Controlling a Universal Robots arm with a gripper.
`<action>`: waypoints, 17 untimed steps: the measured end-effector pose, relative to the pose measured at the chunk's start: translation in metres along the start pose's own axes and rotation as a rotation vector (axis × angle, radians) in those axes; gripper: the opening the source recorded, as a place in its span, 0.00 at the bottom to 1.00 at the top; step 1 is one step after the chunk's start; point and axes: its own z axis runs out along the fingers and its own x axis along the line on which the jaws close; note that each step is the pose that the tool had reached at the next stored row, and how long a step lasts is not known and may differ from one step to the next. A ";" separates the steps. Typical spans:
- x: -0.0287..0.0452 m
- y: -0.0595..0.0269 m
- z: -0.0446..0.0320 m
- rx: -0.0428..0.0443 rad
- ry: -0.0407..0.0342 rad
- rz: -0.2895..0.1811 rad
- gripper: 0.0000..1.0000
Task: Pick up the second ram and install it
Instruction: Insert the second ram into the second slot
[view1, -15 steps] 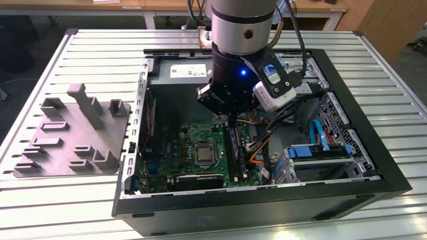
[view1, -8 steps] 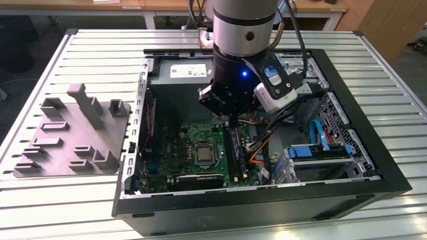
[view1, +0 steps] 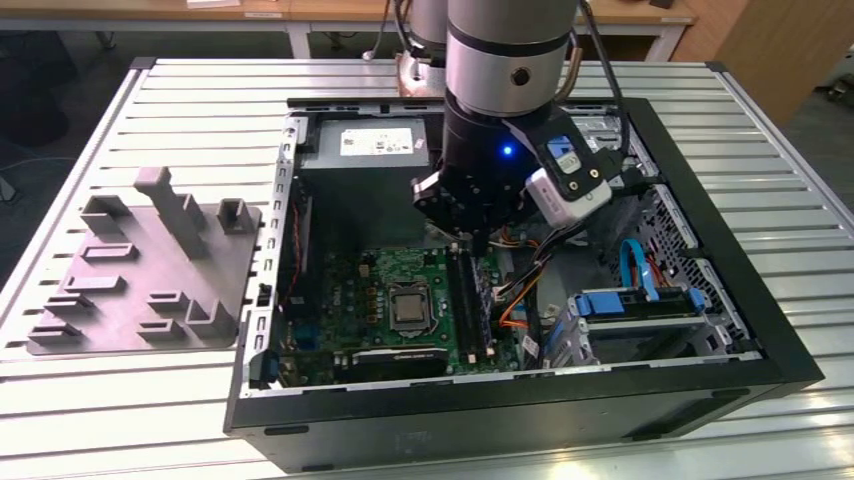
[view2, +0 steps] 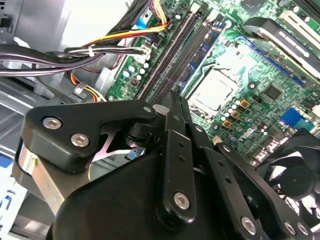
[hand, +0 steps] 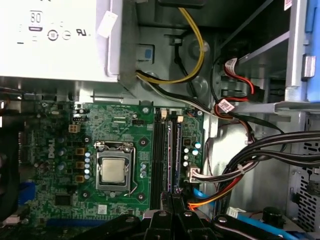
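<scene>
Setting: an open computer case lies on a slatted table with its green motherboard facing up. A grey fixture plate sits on the table at the exterior view's left, well apart from the arm.
Gripper: the gripper is down inside the case, its tips at one end of the row of memory slots, which runs beside the processor socket.
Fingers: the fingers are drawn together with no gap to be seen at the tips, and nothing shows pinched between them.
Stick: the second ram looks to be the narrow dark bar standing edge-on in that row, in line with the fingertips, with its near end right at them. Whether the tips touch it cannot be told.
Step in hand: by my reading the install, not the pick-up — the stick is at the board and the closed tips are placed to bear on its end.
How far home: cannot be told; the end latches are too small to judge.
What seating calls for: pressure straight down on the stick's top edge with no sideways lean, matched at the far end so it goes in level — and the cables bunched just beside the slots kept clear of the tips.
</scene>
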 end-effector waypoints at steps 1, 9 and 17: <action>-0.0001 0.0000 0.0006 0.0001 0.0000 0.000 0.11; 0.0004 0.0005 0.0124 0.0003 0.0002 0.002 0.11; 0.0009 0.0009 0.0245 0.0004 0.0002 0.003 0.11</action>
